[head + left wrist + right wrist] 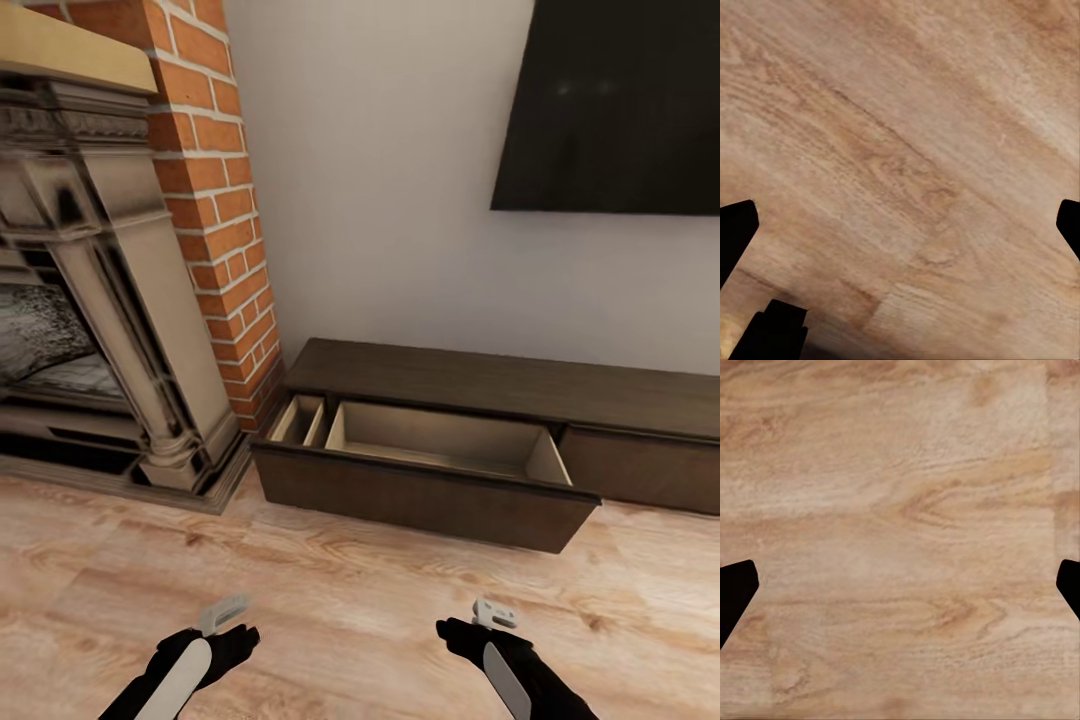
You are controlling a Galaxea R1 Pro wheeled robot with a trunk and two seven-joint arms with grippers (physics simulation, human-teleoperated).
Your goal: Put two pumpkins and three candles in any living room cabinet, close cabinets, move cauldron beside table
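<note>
The long dark brown cabinet (500, 375) stands against the wall ahead of me. Its left drawer (420, 495) is pulled out, and the pale wood inside looks bare where I can see it. The drawer front to the right (640, 470) is shut. My left gripper (225, 615) and right gripper (490, 612) hang low over the wooden floor, well short of the drawer. In the wrist views, the left gripper (900, 225) and the right gripper (900, 585) are open, with only floorboards between their fingers. The pumpkins, candles, cauldron and table are out of view.
An ornate carved fireplace (90, 300) with a red brick column (215, 200) stands left of the cabinet, its plinth reaching onto the floor. A dark screen (610, 100) hangs on the wall above. Wooden floor (350, 600) lies between me and the drawer.
</note>
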